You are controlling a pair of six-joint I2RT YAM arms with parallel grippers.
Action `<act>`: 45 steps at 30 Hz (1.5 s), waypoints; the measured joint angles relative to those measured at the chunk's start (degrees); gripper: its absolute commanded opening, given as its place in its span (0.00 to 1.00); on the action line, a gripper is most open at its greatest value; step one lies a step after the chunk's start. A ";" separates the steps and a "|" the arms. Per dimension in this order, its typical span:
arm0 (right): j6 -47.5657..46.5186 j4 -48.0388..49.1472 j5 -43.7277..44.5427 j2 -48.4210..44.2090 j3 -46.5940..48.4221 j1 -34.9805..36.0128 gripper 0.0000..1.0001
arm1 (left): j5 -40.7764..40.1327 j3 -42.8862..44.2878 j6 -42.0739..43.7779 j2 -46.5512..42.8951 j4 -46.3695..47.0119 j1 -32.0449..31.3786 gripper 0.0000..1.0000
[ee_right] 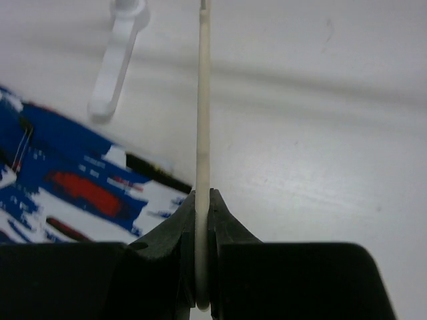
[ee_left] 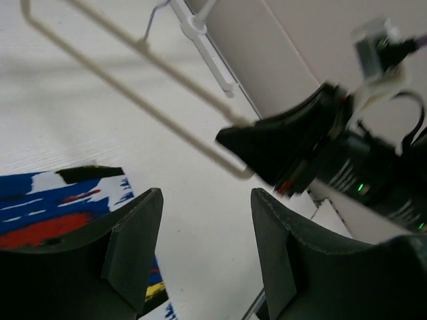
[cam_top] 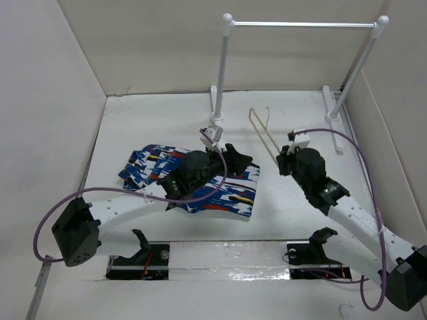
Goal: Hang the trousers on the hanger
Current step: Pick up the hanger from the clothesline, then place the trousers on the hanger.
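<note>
Trousers (cam_top: 148, 164): lying crumpled and flat on the table (cam_top: 133, 127), left of centre, with my left arm stretched across the middle of them. In my left wrist view their blue, red and white print (ee_left: 47, 207) shows low on the left, under my left finger. In my right wrist view they (ee_right: 67, 187) lie on the left, below the hanger's bar.

Left claw (cam_top: 241, 160): over the right edge of the trousers, pointing right toward the hanger. My fingers (ee_left: 137, 240) stand apart with only bare table between them; I grip nothing.

Rail foot (cam_top: 215, 100): at the far side, beyond my left claw, white and flat on the table. Its post rises to the bar (cam_top: 300, 25) running right to the second post (cam_top: 360, 67).

Hanger (cam_top: 264, 135): right of centre, between my two claws, its thin cream frame running from my right claw away to the far left, hook (cam_top: 267, 113) at the middle of one long bar. It is apart from the trousers. My left wrist view shows its two bars (ee_left: 133, 93) meeting at a rounded corner in my other claw.

Right claw (cam_top: 281, 160): right of the hanger's near end, jaws pressed together on the cream bar (ee_right: 204, 120), which stands edge-on between my fingertips (ee_right: 185, 220).
</note>
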 measured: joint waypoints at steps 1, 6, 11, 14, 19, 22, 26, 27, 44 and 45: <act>0.92 -0.26 1.25 -1.11 -2.16 2.10 0.00 | 0.55 1.22 -0.92 1.40 0.83 -0.26 0.52; 5.42 -0.31 7.98 -4.02 -9.25 10.56 0.00 | 2.32 6.73 -4.81 11.54 2.71 -1.81 0.56; 8.72 -0.63 12.90 -4.24 -10.38 15.04 0.00 | 3.39 11.34 -7.87 21.38 2.49 -3.15 0.57; 9.68 -0.61 14.12 -4.24 -10.38 16.13 0.00 | 2.91 12.96 -9.57 24.76 2.19 -3.28 0.57; 10.86 -0.17 15.74 -4.28 -10.56 17.40 0.00 | 1.03 15.93 -12.39 28.89 1.97 -3.23 0.58; 11.21 0.04 15.96 -4.63 -11.43 18.51 0.00 | 0.55 17.16 -13.70 30.91 2.91 -3.21 0.57; 11.72 0.15 16.22 -5.05 -12.68 19.45 0.00 | 0.61 19.04 -14.93 33.55 3.67 -3.23 0.53; 11.85 0.13 16.41 -5.05 -12.87 19.45 0.00 | 0.66 19.37 -15.19 34.18 3.82 -3.21 0.46; 15.30 -7.17 18.84 -9.29 -13.25 23.87 0.78 | 3.17 13.90 -19.30 35.60 9.84 -3.56 0.00; 15.39 -8.98 18.14 -11.04 -12.79 23.96 0.78 | 3.65 12.48 -19.34 35.32 11.19 -3.56 0.00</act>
